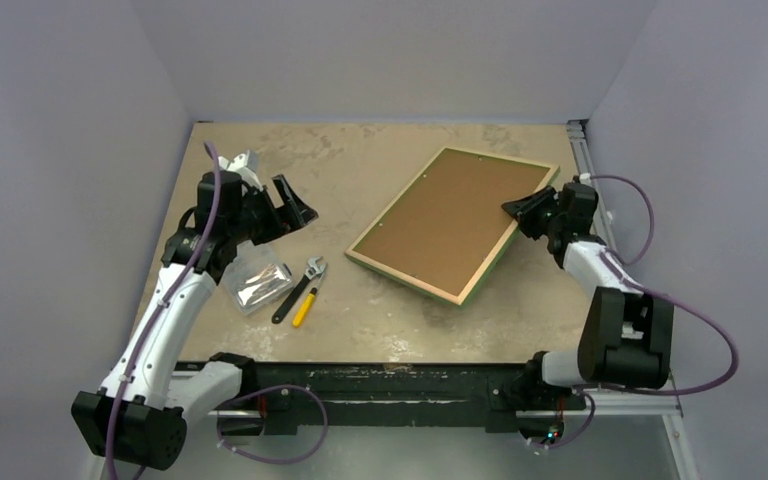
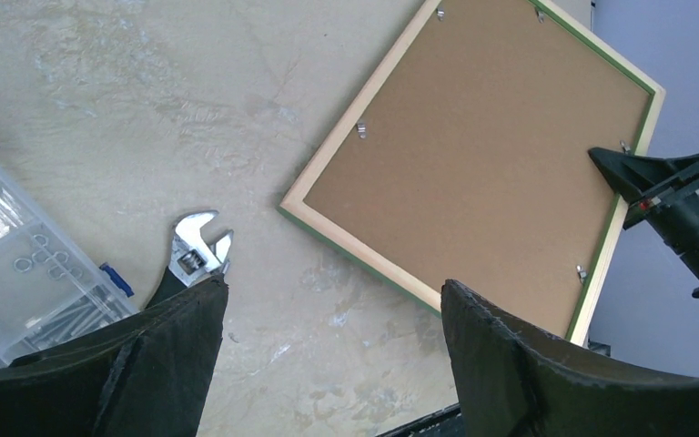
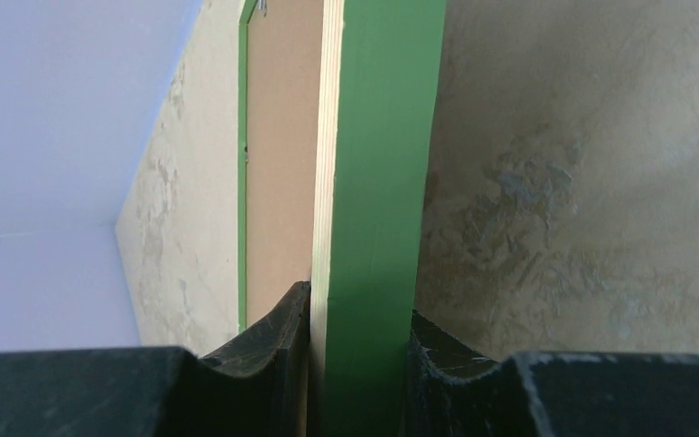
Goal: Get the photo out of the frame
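Left arm [image 1: 165,300] jaws gaping; right arm [image 1: 592,262] jaws clamped.

Mottled beige table [image 1: 380,310], pale lavender walls [image 1: 390,60]

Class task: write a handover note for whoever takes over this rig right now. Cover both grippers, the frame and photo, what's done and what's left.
Left gripper: open, empty, above the table beside the wrench, apart from the frame.
Right gripper: shut on the frame at its right-hand rail.
Frame: back up, right side held off the table, backing board in place, small metal tabs along its edges.
Photo: not visible.
Done: frame gripped.
Left: free the board, lift it off, take out the photo.
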{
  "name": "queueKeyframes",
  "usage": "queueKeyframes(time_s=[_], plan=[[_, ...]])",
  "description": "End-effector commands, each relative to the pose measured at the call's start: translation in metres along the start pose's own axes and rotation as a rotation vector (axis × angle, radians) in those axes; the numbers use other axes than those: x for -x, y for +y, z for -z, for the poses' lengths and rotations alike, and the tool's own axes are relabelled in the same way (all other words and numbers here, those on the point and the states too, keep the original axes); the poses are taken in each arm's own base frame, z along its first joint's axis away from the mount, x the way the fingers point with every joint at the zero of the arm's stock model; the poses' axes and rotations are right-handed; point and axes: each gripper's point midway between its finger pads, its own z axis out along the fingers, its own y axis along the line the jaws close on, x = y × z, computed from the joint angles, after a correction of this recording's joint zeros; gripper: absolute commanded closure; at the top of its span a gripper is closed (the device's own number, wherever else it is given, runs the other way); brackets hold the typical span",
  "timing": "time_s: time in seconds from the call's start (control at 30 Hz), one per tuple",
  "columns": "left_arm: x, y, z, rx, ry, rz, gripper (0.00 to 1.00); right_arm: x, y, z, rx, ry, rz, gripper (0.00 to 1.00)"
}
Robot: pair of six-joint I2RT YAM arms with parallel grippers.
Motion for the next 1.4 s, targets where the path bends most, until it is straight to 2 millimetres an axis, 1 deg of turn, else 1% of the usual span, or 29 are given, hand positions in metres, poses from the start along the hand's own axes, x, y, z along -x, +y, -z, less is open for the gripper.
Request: queueKeyframes(time_s=[0.0,0.1,0.2,0.27,0.4,0.47,0.5,0.53,0.57,0.6,0.67,0.7,0.73,0.8,0.87,0.97,1.03,1.07,1.1,1.2,1.27,1.33,1.37], plan=[[0.001,-0.011,-0.004,-0.057,0.004,-0.021,0.16,0.017,-0.031,-0.026,-0.103,-0.022,0.213,1.0],[-0.001,-0.011,-0.006,-0.062,0.011,-0.021,0.16,0.021,-0.037,-0.045,-0.122,0.041,0.261,1.0],[-0.003,-0.013,-0.007,-0.072,0.018,-0.023,0.16,0.023,-0.041,-0.057,-0.115,0.076,0.283,1.0],[-0.005,-0.014,-0.009,-0.081,0.032,-0.023,0.16,0.025,-0.048,-0.062,-0.116,0.1,0.298,1.0],[-0.009,-0.018,-0.013,-0.106,0.06,-0.016,0.16,0.029,-0.075,-0.066,-0.143,0.161,0.311,1.0],[-0.011,-0.02,-0.015,-0.118,0.077,-0.01,0.16,0.027,-0.083,-0.067,-0.14,0.209,0.34,1.0],[-0.013,-0.02,-0.017,-0.124,0.085,-0.007,0.16,0.026,-0.086,-0.066,-0.151,0.224,0.357,0.96],[-0.014,-0.021,-0.018,-0.13,0.093,-0.003,0.16,0.027,-0.09,-0.066,-0.17,0.225,0.367,0.9],[-0.015,-0.022,-0.019,-0.136,0.099,-0.002,0.15,0.028,-0.094,-0.065,-0.192,0.225,0.373,0.8],[-0.016,-0.023,-0.02,-0.141,0.107,0.0,0.14,0.029,-0.095,-0.064,-0.205,0.225,0.382,0.73],[-0.018,-0.025,-0.021,-0.16,0.12,-0.003,0.08,0.032,-0.099,-0.062,-0.233,0.224,0.389,0.57],[-0.02,-0.026,-0.022,-0.17,0.128,-0.004,0.05,0.034,-0.104,-0.059,-0.272,0.221,0.389,0.49],[-0.021,-0.027,-0.023,-0.176,0.138,-0.006,0.04,0.035,-0.107,-0.057,-0.299,0.22,0.389,0.42],[-0.024,-0.029,-0.025,-0.186,0.152,-0.013,0.0,0.04,-0.111,-0.051,-0.352,0.208,0.391,0.33],[-0.026,-0.03,-0.027,-0.195,0.164,-0.017,0.0,0.043,-0.112,-0.042,-0.383,0.197,0.398,0.3],[-0.03,-0.032,-0.031,-0.21,0.184,-0.019,0.0,0.046,-0.111,-0.025,-0.43,0.169,0.411,0.28],[-0.033,-0.034,-0.033,-0.223,0.204,-0.017,0.0,0.049,-0.106,-0.011,-0.448,0.14,0.427,0.28],[-0.035,-0.034,-0.035,-0.225,0.214,-0.017,0.0,0.042,-0.107,-0.004,-0.459,0.143,0.429,0.28],[-0.036,-0.034,-0.036,-0.228,0.223,-0.017,0.0,0.038,-0.104,0.002,-0.457,0.134,0.437,0.28],[-0.043,-0.036,-0.041,-0.231,0.254,-0.025,0.0,0.012,-0.089,0.02,-0.437,0.119,0.479,0.28],[-0.049,-0.037,-0.044,-0.232,0.274,-0.035,0.01,-0.017,-0.07,0.03,-0.383,0.116,0.521,0.28],[-0.057,-0.038,-0.048,-0.229,0.302,-0.053,0.02,-0.061,-0.039,0.039,-0.281,0.13,0.576,0.28],[-0.062,-0.04,-0.05,-0.226,0.319,-0.066,0.02,-0.082,-0.028,0.044,-0.228,0.137,0.582,0.28]])
